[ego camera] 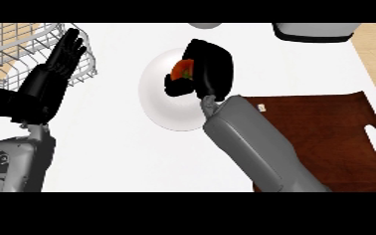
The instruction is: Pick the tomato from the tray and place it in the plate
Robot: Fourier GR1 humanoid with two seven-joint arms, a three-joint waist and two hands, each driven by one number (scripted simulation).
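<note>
A red tomato (pixel 181 68) shows between the fingers and thumb of my right hand (pixel 209 69), which is shut on it. Hand and tomato are over the upper right part of a white plate (pixel 163 104) in the middle of the counter; I cannot tell whether the tomato touches the plate. Most of the tomato is hidden by the hand. The dark brown tray (pixel 323 129) lies to the right, under my right forearm. My left hand (pixel 51 74) rests open at the left with its fingers pointing up.
A wire dish rack (pixel 29 42) stands at the far left behind the left hand. A white appliance with a dark base (pixel 316 31) sits at the back right. A grey round object (pixel 204 25) peeks in at the back centre.
</note>
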